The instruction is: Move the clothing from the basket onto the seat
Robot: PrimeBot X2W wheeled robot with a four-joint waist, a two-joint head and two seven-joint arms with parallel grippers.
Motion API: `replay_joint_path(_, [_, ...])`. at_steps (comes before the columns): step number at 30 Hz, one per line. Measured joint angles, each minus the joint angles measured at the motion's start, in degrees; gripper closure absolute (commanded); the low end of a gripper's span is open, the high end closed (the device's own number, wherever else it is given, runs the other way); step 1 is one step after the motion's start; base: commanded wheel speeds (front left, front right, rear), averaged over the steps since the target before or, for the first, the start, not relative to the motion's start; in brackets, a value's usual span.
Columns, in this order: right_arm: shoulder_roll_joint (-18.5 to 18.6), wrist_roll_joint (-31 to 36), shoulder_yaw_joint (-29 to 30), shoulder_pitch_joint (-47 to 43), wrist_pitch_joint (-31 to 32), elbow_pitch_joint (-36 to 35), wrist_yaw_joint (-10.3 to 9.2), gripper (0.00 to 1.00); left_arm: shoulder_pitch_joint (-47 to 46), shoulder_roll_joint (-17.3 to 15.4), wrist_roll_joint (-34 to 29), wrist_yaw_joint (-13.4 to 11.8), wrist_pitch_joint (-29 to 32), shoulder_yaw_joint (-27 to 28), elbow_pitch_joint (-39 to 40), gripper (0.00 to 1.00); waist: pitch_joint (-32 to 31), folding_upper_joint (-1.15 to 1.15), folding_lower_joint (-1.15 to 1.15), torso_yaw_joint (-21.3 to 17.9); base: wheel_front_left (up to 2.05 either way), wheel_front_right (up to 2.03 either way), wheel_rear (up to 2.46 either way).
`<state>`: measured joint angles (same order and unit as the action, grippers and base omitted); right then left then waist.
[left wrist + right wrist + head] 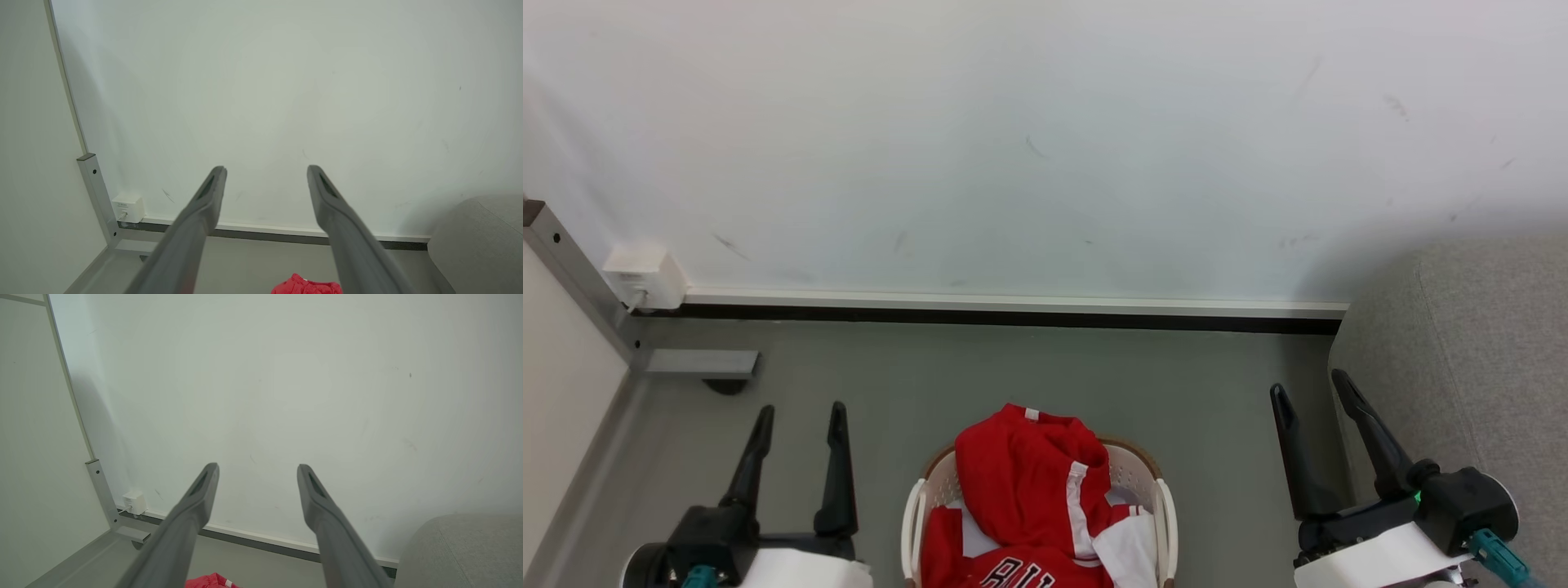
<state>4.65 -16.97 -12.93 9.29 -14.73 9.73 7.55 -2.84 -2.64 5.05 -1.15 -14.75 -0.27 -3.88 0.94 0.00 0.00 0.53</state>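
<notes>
Head view. Clothing [1029, 482]: red smooth-knit jersey with white panels and one white stripe, crumpled and heaped in the basket [913, 523], rising above its rim. Dark letters edged in white at the bottom edge, cut off; "BU" legible. Basket: oval white plastic, perforated wall, brown rim, standing on the grey floor [1013, 367]. Seat [1462, 367]: grey woven upholstery with a rounded corner, to the right and apart from the basket. Left gripper [801, 407]: long dark tapered fingers spread wide, holding nothing, touching nothing. Right gripper [1308, 381]: likewise spread and empty, just beside the seat's edge.

Left wrist view. Matte grey fingers [204, 204] wide apart, nothing between them but the scuffed white wall [261, 81]. A red fold of the jersey shows at the bottom edge and the seat corner at the lower right.

Right wrist view. Fingers parted about as widely, empty. Red cloth low at centre-left, seat at the lower right.
</notes>
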Motion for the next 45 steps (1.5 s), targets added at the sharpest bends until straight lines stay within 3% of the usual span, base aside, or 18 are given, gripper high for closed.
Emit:
replay_joint_path(27, [-0.6,0.8,0.9,1.0,-0.3,0.2,0.00,0.00,-0.1,0.0,0.0,-0.2,-0.4,0.6,0.2,0.00,1.6,0.00,0.00,-0.9,0.00,0.00,0.00])
replay_joint_path(45, [-0.9,0.8,2.8,7.1,-0.4,-2.3,0.00,0.00,-6.1,0.0,3.0,0.6,-0.4,1.1,-0.3,0.00,12.3,0.00,0.01,-2.9,0.00,0.00,0.00])
